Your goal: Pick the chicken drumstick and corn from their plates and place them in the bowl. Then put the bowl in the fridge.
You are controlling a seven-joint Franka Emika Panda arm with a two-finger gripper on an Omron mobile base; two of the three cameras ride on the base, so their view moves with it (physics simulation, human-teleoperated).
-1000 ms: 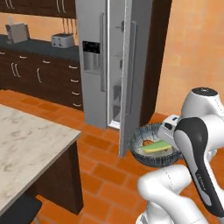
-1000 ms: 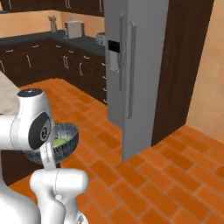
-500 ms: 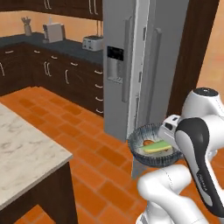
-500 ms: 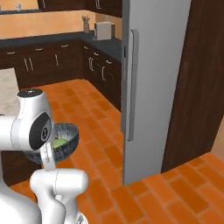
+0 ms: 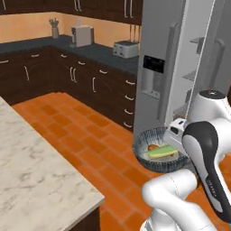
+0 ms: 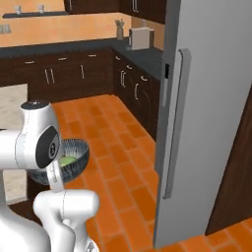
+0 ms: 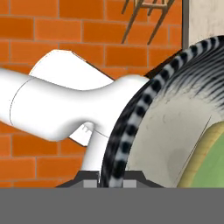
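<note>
The two-finger gripper [image 7: 110, 180] pinches the rim of the dark grey-blue round bowl [image 5: 143, 140]. Inside, the yellow, green-husked corn cob [image 5: 163, 152] lies roughly level, its long axis running left-right.

Bowl [image 5: 159, 156] holding corn [image 5: 162, 151], drumstick [image 5: 153, 147], near fridge [image 5: 173, 76].

A home kitchen: dark cabinets [image 5: 85, 83], a toaster [image 5: 125, 48] on the counter, and a tall silver fridge [image 6: 206, 113].

Orange brick floor [image 5: 76, 135], dark cabinets [image 5: 49, 74], marble counter [image 5: 31, 180].
</note>
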